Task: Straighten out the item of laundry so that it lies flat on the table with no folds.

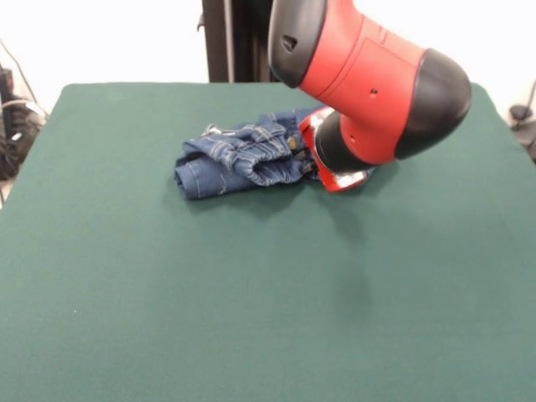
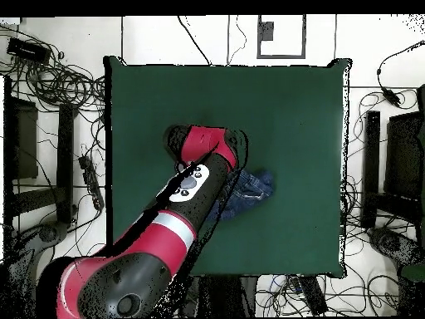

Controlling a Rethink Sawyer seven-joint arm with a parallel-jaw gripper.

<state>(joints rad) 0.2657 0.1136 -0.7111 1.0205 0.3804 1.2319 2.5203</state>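
The item of laundry (image 1: 239, 159), a small pair of blue denim jeans, lies crumpled in a folded heap on the far half of the green table (image 1: 251, 301). Its gathered waistband with a brass button faces the arm. My gripper (image 1: 322, 163) is down at the right end of the heap, touching or nearly touching the denim, and the bulky red and black wrist hides most of it. In the overhead view the arm covers part of the jeans (image 2: 253, 187), so only their right portion shows on the table (image 2: 290, 100).
Cables and dark equipment (image 2: 50, 91) lie on the floor around the table's edges. A dark post (image 1: 230, 40) stands behind the table's far edge.
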